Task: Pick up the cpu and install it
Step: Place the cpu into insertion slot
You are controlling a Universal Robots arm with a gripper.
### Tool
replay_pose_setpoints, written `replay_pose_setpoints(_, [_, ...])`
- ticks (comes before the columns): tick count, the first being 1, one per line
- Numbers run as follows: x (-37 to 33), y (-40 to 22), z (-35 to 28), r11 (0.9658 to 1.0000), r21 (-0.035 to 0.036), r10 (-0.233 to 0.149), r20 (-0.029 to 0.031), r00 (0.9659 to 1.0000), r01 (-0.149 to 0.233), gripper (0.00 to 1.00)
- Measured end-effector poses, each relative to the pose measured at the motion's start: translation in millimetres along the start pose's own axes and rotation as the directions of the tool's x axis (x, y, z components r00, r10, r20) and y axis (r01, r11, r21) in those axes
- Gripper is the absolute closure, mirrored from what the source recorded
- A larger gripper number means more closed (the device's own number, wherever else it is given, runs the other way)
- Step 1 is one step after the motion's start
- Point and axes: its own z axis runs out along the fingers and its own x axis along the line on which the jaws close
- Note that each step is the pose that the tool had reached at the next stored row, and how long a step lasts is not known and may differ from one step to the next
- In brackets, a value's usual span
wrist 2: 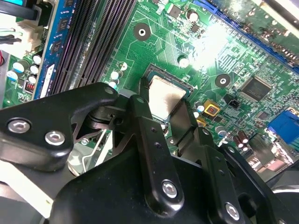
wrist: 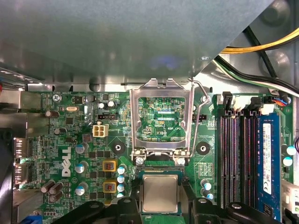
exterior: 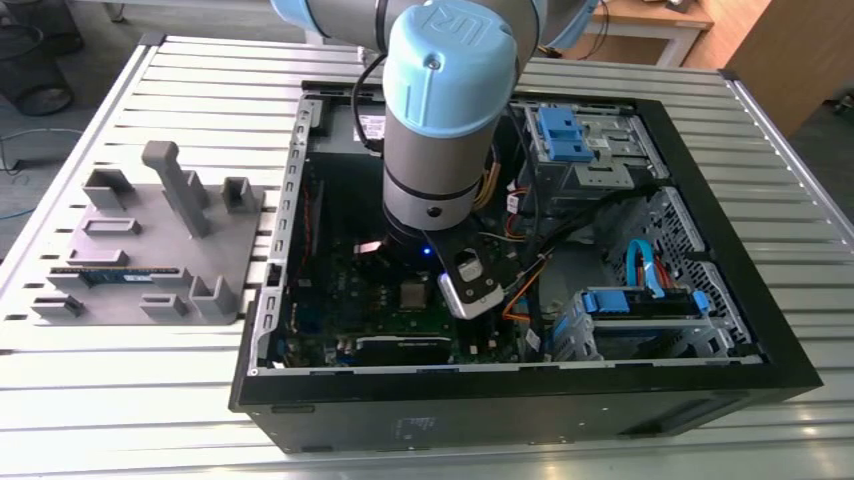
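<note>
Second wrist view: cpu (wrist 2: 164,101) flanked by the pincer (wrist 2: 163,95)

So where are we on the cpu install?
Done: the cpu is at the motherboard, lined up square in the socket; fully seated or not, can't tell. In hand: the hand is down around the cpu; grip can't be judged. Left: the socket's load frame stands flipped open, so nothing is clamped yet.

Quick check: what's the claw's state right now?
Claw: closed on the cpu.
</note>
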Motion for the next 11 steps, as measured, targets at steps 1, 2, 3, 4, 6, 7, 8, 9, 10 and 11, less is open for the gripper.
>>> replay_pose_setpoints(1, [0.0,0.0,0.0,1.0000,0.0000,0.000,0.0000,1.0000,0.000,0.57])
replay_pose_setpoints(2, [0.0,0.0,0.0,1.0000,0.0000,0.000,0.0000,1.0000,0.000,0.57])
replay_pose_setpoints(3, [0.0,0.0,-0.1,1.0000,0.0000,0.000,0.0001,1.0000,0.000,0.57])
replay_pose_setpoints(4, [0.0,0.0,-0.1,1.0000,0.0000,0.000,0.0000,1.0000,0.000,0.57])
replay_pose_setpoints(6, [0.0,0.0,-0.1,1.0000,0.0000,0.000,0.0000,1.0000,0.000,0.58])
replay_pose_setpoints(7, [0.0,0.0,-0.1,1.0000,0.0000,0.000,0.0000,1.0000,0.000,0.58])
replay_pose_setpoints(8, [0.0,0.0,-0.2,1.0000,0.0001,0.000,0.0000,1.0000,0.000,0.58])
replay_pose_setpoints(9, [0.0,0.0,-0.2,1.0000,0.0000,0.000,0.0000,1.0000,0.000,0.58])
replay_pose_setpoints(10, [0.0,0.0,-0.2,1.0000,0.0000,0.000,0.0000,1.0000,0.000,0.58])
replay_pose_setpoints(11, [0.0,0.0,-0.2,1.0000,0.0000,0.000,0.0000,1.0000,0.000,0.58])
